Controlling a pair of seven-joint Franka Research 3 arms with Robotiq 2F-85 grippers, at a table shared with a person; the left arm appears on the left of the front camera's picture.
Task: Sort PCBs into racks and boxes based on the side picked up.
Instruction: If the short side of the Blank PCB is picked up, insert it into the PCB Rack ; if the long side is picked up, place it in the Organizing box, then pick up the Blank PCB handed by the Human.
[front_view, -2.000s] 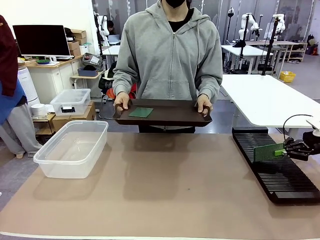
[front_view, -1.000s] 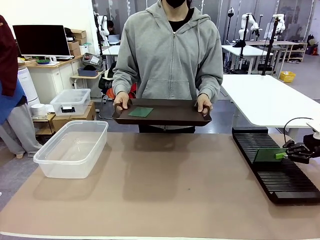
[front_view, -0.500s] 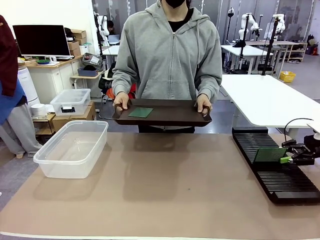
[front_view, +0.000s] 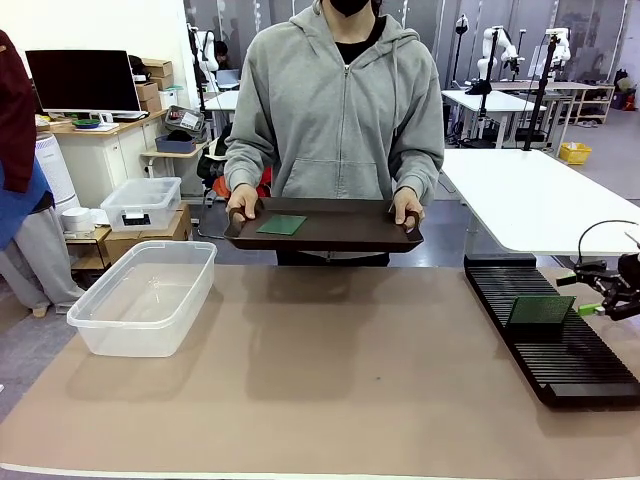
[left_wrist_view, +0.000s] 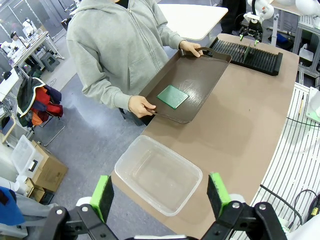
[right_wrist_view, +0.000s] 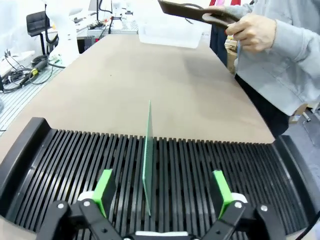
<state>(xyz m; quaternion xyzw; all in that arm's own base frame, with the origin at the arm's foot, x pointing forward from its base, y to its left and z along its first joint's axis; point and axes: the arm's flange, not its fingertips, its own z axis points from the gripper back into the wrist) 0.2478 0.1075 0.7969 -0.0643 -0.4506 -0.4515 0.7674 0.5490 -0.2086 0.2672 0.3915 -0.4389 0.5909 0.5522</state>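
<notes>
One green PCB (front_view: 540, 312) stands on edge in a slot of the black rack (front_view: 575, 372) at the table's right. My right gripper (front_view: 581, 295) hovers open just right of it, not touching. In the right wrist view the PCB (right_wrist_view: 148, 155) rises edge-on from the rack (right_wrist_view: 225, 170), between my open gripper's (right_wrist_view: 162, 192) green pads. A second PCB (front_view: 282, 225) lies flat on the dark brown tray (front_view: 340, 235) that the person holds. The clear box (front_view: 145, 295) sits at the left. My left gripper (left_wrist_view: 160, 197) hangs open high above the box (left_wrist_view: 160, 175).
The person stands at the far edge, both hands on the tray's handles (front_view: 405, 212). A smaller lidded clear box (front_view: 142, 203) rests on a cardboard box behind the table's left. Bare brown tabletop (front_view: 330, 370) stretches between box and rack. From the left wrist, tray (left_wrist_view: 200, 70) and rack (left_wrist_view: 250, 52) lie farther off.
My right gripper lowered the PCB into a rack slot, opened, let it go and drew back to the right. The PCB now stands alone. The person and tray stay still.
</notes>
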